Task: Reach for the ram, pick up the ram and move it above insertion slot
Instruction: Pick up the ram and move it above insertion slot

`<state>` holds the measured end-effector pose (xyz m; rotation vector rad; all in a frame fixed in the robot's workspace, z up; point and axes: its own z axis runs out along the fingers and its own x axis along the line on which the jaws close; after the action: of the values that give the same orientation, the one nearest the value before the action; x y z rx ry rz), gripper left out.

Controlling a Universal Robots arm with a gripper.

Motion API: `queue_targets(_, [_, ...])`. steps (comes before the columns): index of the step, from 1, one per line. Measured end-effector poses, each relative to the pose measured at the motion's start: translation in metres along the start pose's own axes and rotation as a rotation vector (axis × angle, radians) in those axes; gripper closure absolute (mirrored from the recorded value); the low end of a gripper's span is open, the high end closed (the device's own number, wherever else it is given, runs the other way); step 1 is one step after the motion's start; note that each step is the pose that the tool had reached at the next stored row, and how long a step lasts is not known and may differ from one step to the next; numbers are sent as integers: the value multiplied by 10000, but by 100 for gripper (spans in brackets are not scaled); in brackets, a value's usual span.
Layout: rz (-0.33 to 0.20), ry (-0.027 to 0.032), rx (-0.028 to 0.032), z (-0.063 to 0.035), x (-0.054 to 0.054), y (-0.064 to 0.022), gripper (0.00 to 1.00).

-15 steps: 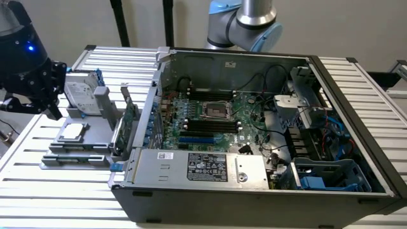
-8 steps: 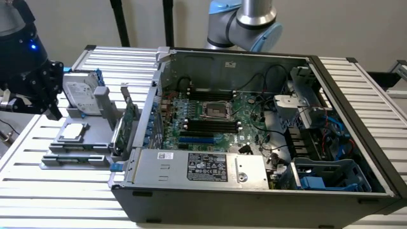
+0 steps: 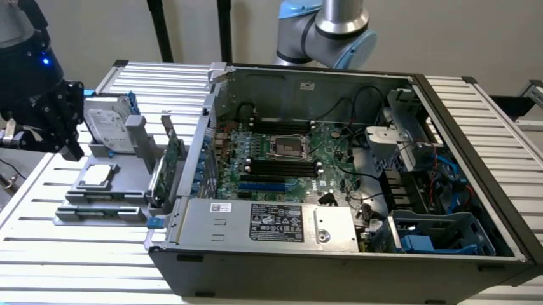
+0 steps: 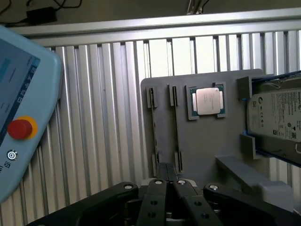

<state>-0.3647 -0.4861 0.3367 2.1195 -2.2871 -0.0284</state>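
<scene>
Wrist view: reach step, hand (image 4: pixel 168 182) empty, closed. Ram (image 3: pixel 158 183) at its 5 o'clock, exterior view; I'd need edge-on alignment.

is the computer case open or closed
Open: the computer case has no side panel, and its motherboard lies exposed.

A ribbed aluminium table (image 3: pixel 76 267) stands before a plain pale wall (image 3: pixel 475 38), with two black poles (image 3: pixel 159 28) behind.
</scene>
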Motion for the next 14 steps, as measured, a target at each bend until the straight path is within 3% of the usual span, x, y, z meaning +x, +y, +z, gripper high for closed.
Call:
queue_targets(1, [0, 0, 0, 0, 0, 0, 82])
queue_targets(4, [-1, 1, 0, 0, 0, 0, 64])
queue_targets(6, [-14, 0, 1, 9, 0, 0, 64])
queue_targets(7, [-28, 0, 1, 19, 0, 0, 58])
queue_targets(14, [-186, 4, 18, 143, 0, 1, 58])
